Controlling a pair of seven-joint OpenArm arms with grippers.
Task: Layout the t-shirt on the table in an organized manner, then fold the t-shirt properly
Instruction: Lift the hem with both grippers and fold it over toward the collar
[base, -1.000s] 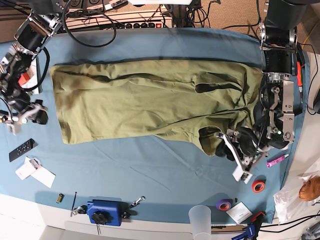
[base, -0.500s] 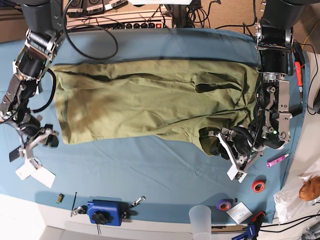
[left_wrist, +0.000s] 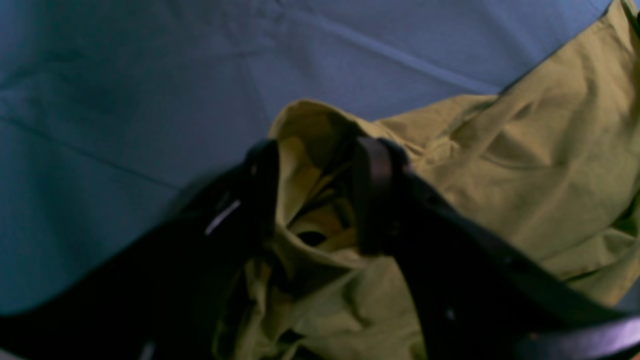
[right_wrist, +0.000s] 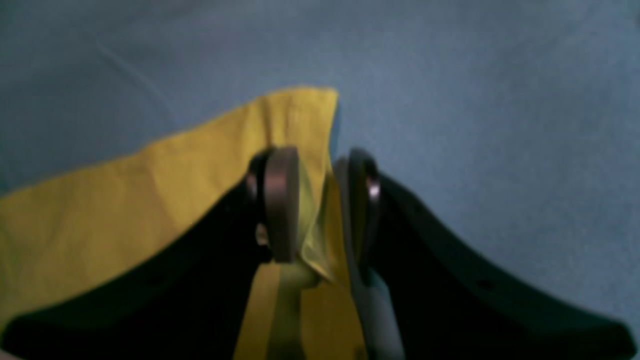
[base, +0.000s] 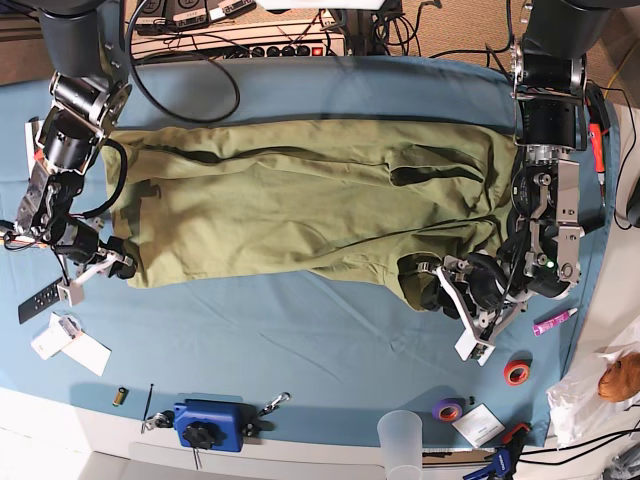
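Both grips are still to come, that's the risk. The right gripper has its jaws part open, coming down over just the corner of the wrinkled olive-green cotton t-shirt, nothing pinched between the pads yet, most of the fabric trailing off to one side of the jaws; once gripped, any sideways tug and that corner probably slips out. The left gripper has its jaws set moderately apart above a bunched wad of the same shirt, cloth puffed up beneath the tips. It looks like several layers could get caught, so a lift may drag a lump instead of a single edge and the fold would come out crooked. The shirt lies spread lengthwise across the blue-teal cloth-covered table, one end at each gripper, still creased mid-body and crumpled near the left jaws. If the arms pull unevenly, the body likely skews. Around: below the right jaws a black remote and white paper cards, close enough to snag if the arm swings down. Beyond the left jaws a pink marker, red tape roll, purple tape roll; along the near edge a blue clamp-like tool and a clear plastic cup, both well apart from the shirt.
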